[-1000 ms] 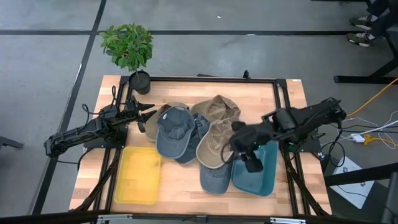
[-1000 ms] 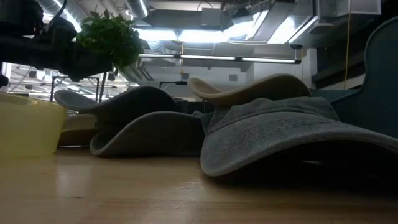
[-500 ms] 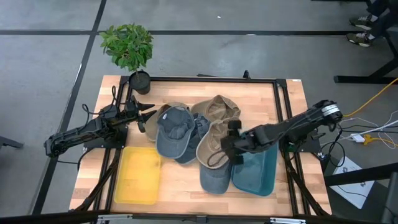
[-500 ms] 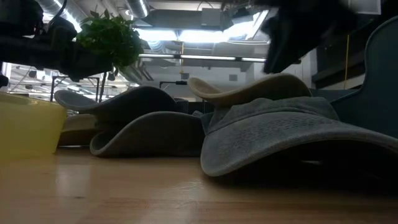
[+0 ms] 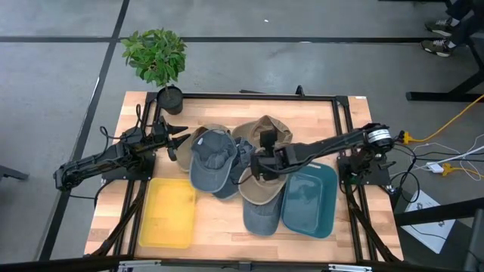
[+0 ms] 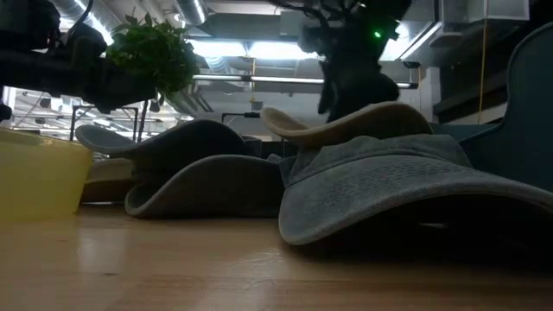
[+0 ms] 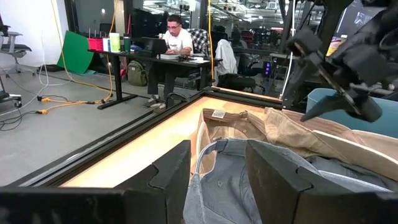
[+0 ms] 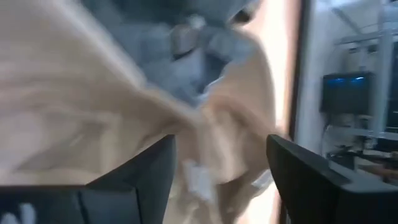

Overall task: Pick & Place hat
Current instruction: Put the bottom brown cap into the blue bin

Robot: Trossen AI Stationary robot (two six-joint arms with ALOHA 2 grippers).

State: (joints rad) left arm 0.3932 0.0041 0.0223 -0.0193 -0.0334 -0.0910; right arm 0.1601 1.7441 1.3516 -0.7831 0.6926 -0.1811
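The right gripper (image 5: pixel 255 166) reaches in from the table's right over the pile of hats in the middle, its fingers (image 8: pixel 314 180) spread apart with nothing between them, poised just above a tan hat (image 5: pixel 261 185) that lies upside down between the blue hats (image 5: pixel 210 160) on the left and the teal tray (image 5: pixel 311 202) on the right. Whether a fingertip already touches the tan fabric is hard to judge, since the close view is blurred. The left gripper (image 5: pixel 171 140) waits at the table's left edge just beside the pile, fingers (image 7: pixel 277 171) parted and empty, with the yellow tray (image 5: pixel 168 213) nearer on that side.
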